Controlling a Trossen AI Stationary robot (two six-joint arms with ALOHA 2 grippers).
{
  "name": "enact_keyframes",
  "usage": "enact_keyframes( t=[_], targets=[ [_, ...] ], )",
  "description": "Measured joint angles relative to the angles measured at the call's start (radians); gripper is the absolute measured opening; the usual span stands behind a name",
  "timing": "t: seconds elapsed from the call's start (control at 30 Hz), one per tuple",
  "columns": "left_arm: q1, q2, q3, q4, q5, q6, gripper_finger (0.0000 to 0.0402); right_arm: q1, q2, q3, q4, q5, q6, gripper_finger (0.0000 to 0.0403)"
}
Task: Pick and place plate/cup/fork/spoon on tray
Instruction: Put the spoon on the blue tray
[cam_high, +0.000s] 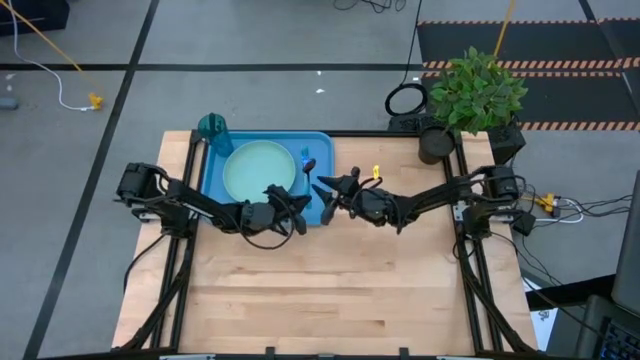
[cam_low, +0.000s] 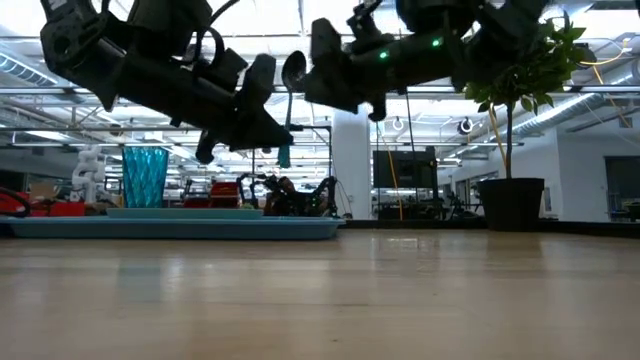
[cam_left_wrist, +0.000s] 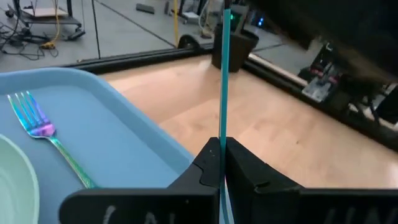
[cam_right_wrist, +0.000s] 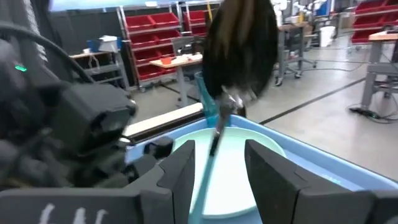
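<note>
The blue tray (cam_high: 318, 215) lies at the table's far left. On it are the mint-green plate (cam_high: 258, 170) and the fork (cam_left_wrist: 43, 134). The teal cup (cam_high: 212, 125) stands at the tray's far left corner. My left gripper (cam_left_wrist: 222, 163) is shut on the spoon (cam_low: 292, 72) by the tray's right rim, above the table. My right gripper (cam_right_wrist: 217, 165) is open and faces it. Its fingers stand on either side of the spoon's neck (cam_right_wrist: 219, 127) below the dark bowl (cam_right_wrist: 241, 50), and I see no touch. My left gripper pinches the spoon's thin light blue handle (cam_left_wrist: 224, 127) between its two fingers, partway along it. The fingers slant down from the table's left and lie across the handle. The spoon stands upright, bowl (cam_low: 293, 70) up, lifted clear of the table and the tray.
A potted plant (cam_high: 470, 95) stands at the table's far right corner. A small yellow tag is fixed to my right gripper's cable. Black frame rails run along the table's left and right edges. Bare wood (cam_high: 320, 290) fills the near half.
</note>
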Motion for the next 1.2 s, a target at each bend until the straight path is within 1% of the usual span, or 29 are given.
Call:
enact_keyframes(
  t=[0.07,0.13,0.27,0.4,0.57,0.77,0.83,1.1,1.2],
  targets=[
    [0.0,0.017,0.001,0.021,-0.012,-0.008,0.0009,-0.002,0.022,0.014,-0.009,0.002,0.0,0.0134],
    [-0.001,0.022,0.0,0.005,-0.027,-0.006,0.001,-0.005,0.041,0.031,-0.016,0.003,0.0,0.0134],
    [-0.003,0.037,0.002,0.016,-0.032,-0.007,0.0005,-0.014,0.055,0.044,-0.017,0.002,0.0,0.0134],
    [-0.003,0.046,0.002,0.021,-0.034,-0.01,0.0009,-0.021,0.056,0.044,-0.018,-0.002,0.0,0.0134],
    [-0.011,0.053,0.002,0.015,-0.041,-0.003,0.0005,-0.041,0.056,0.044,-0.022,-0.074,0.038,0.0127],
    [-0.011,0.059,0.004,0.012,-0.044,-0.001,0.0005,-0.053,0.056,0.044,-0.039,-0.086,0.049,0.0096],
    [-0.011,0.059,0.004,0.01,-0.044,-0.001,0.0005,-0.057,0.056,0.044,-0.039,-0.124,0.051,0.0081],
    [-0.01,0.059,0.004,0.009,-0.048,0.005,0.0005,-0.074,0.059,0.044,-0.046,-0.158,0.096,0.0016],
    [-0.01,0.059,0.004,0.01,-0.048,0.006,0.0008,-0.074,0.059,0.044,-0.046,-0.16,0.097,0.0005]
  ],
)
